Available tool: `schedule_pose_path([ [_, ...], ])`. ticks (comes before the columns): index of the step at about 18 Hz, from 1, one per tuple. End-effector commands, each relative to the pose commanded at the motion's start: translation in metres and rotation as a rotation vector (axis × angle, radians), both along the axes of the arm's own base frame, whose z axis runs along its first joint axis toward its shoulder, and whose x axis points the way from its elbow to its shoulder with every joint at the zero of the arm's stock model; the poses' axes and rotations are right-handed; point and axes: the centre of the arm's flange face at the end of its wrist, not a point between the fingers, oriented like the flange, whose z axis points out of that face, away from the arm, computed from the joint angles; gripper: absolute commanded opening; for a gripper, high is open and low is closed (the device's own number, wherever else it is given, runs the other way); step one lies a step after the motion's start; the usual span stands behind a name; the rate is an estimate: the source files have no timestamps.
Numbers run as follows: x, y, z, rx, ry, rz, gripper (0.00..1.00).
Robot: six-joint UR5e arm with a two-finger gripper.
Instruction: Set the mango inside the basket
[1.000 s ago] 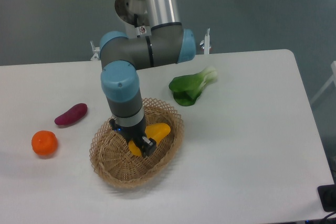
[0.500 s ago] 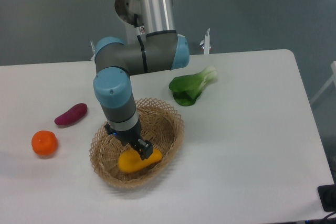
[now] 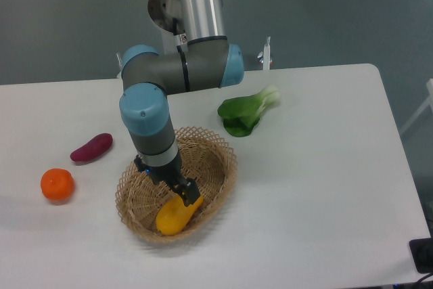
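The pincer (image 3: 184, 193) reaches down into the basket (image 3: 220, 167), its jaws at the upper end of the mango (image 3: 174, 216); whether they grip it I cannot tell. The mango lies inside the basket, against its near wall.

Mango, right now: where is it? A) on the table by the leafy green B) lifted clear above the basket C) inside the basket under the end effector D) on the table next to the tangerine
C: the mango lies inside the basket, near its front rim, with the end effector right at its upper end.
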Motion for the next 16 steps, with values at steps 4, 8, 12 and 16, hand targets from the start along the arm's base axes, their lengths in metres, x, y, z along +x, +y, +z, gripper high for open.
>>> schedule_pose_path([
  [4,-0.036,-0.02,0.017,0.019,0.009,0.056,1.0],
  [8,-0.061,-0.034,0.019,0.002,0.024,-0.023,1.0],
  [12,-0.084,-0.05,0.026,0.004,0.034,-0.014,1.0],
  [16,-0.109,-0.068,0.025,-0.027,0.029,-0.047,1.0],
])
